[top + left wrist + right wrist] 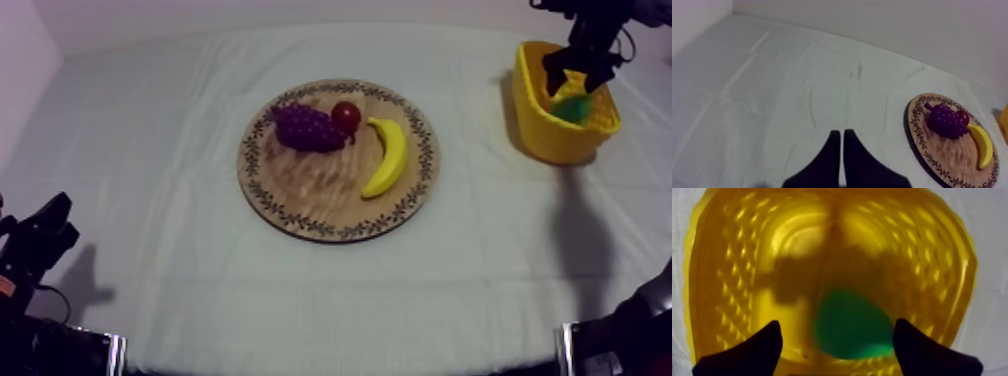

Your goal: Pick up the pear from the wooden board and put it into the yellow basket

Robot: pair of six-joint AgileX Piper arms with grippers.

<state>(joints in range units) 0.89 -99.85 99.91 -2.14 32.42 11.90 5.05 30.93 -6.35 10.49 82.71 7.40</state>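
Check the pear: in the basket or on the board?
In the basket. The pear lies inside it below the open right hand; the board holds grapes, a banana and a small red fruit.

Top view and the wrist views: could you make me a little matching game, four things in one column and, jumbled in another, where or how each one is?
Things:
1. pear
2. banana
3. left gripper
4. right gripper

Places or states:
A. lying on the wooden board
B. lying inside the yellow basket
C. open, above the yellow basket
D. fingers together, over the bare cloth

Pairs: 1-B, 2-A, 3-D, 4-C
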